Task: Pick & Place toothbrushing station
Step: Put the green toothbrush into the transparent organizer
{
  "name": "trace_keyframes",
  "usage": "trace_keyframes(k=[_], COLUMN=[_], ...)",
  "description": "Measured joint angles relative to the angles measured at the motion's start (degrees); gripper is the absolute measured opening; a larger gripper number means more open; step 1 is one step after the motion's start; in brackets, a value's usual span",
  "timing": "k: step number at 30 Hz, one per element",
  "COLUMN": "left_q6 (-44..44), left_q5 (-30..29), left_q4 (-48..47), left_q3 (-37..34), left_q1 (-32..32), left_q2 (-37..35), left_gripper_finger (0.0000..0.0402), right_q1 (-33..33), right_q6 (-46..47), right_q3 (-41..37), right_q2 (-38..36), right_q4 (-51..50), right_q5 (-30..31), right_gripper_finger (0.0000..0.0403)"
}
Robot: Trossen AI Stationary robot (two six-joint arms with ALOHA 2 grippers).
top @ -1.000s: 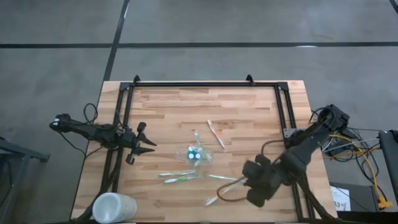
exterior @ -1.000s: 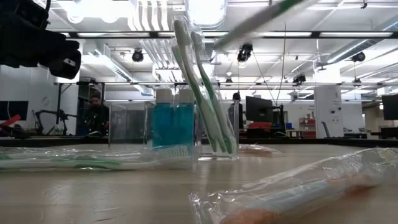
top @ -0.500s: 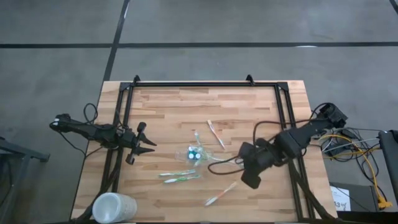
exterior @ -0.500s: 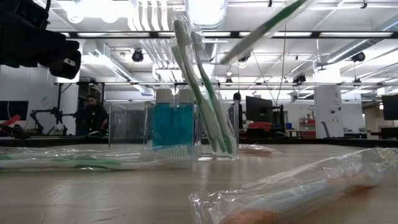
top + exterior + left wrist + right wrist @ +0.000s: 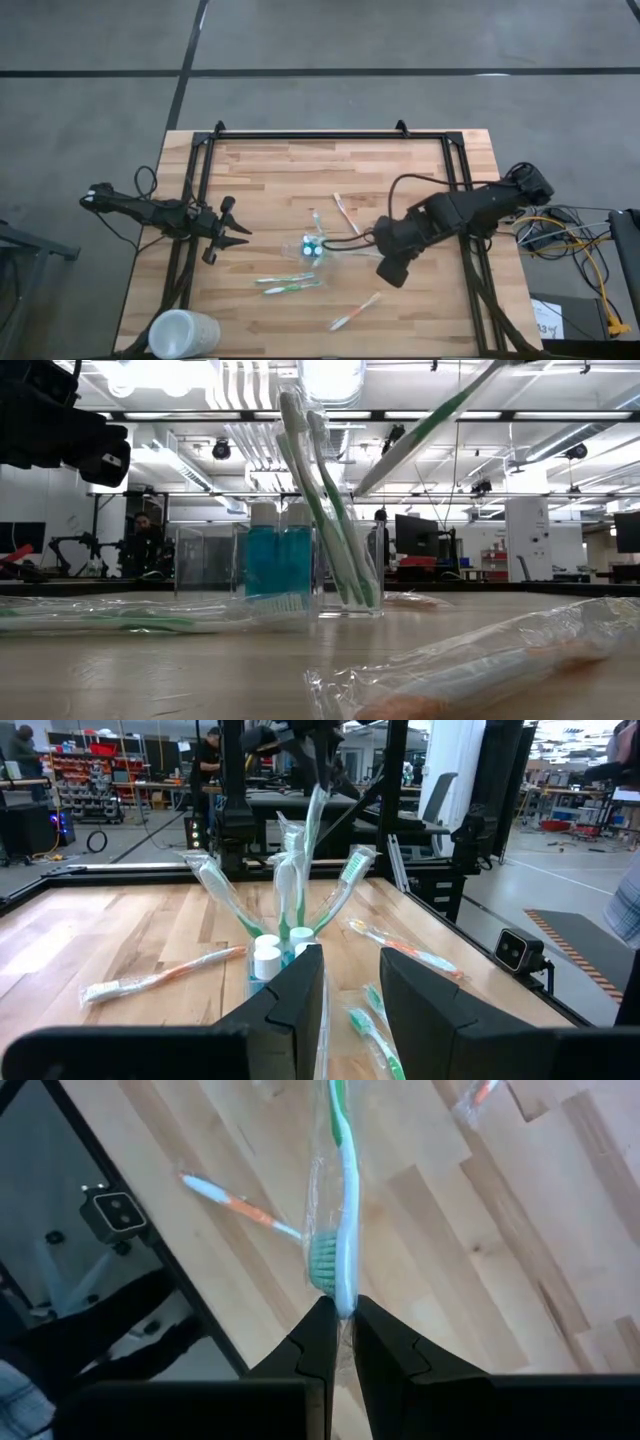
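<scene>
The right hand [image 5: 372,240] has swung in toward the holder [image 5: 316,247], clenched on a wrapped green toothbrush [image 5: 340,1230] held head-end so its handle can drop in, while the left hand [image 5: 238,236] waits half-open.

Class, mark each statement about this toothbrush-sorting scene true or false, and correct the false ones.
1. The right gripper pinches a plastic-wrapped green and white toothbrush. True.
2. The small see-through plastic holder lies tipped over. False: it stands upright with toothbrushes in it.
3. The large frosted white cup stands at a table corner on the left arm's side. True.
4. The left gripper holds a blue tube. False: it is empty, off to the holder's side.
5. Two small blue tubes with white caps stand beside the brushes. True.
</scene>
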Motion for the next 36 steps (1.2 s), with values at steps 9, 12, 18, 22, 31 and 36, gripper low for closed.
trace_keyframes(k=[9,12,18,22,31,36], left_q6=[0.0,0.0,0.0,0.0,0.0,0.0], left_q5=[0.0,0.0,0.0,0.0,0.0,0.0], left_q4=[0.0,0.0,0.0,0.0,0.0,0.0], left_q3=[0.0,0.0,0.0,0.0,0.0,0.0], left_q1=[0.0,0.0,0.0,0.0,0.0,0.0], left_q2=[0.0,0.0,0.0,0.0,0.0,0.0], left_gripper_finger=[0.0108,0.0108,0.0108,0.0108,0.0108,0.0108], right_q1=[-4.2,-5.4,-7.0,-8.0,-9.4,-10.1], right_q6=[-3.0,-4.2,-7.0,-7.6,-6.7,-5.9], right_q3=[0.0,0.0,0.0,0.0,0.0,0.0], right_q2=[4.2,4.7,4.8,4.8,4.5,4.5], right_q4=[-0.1,0.7,3.4,4.6,7.3,7.3], right_q5=[-4.5,-4.7,-4.1,-4.0,-4.0,-4.0], right_gripper_finger=[0.0027,0.0027,0.0027,0.0027,0.0036,0.0052])
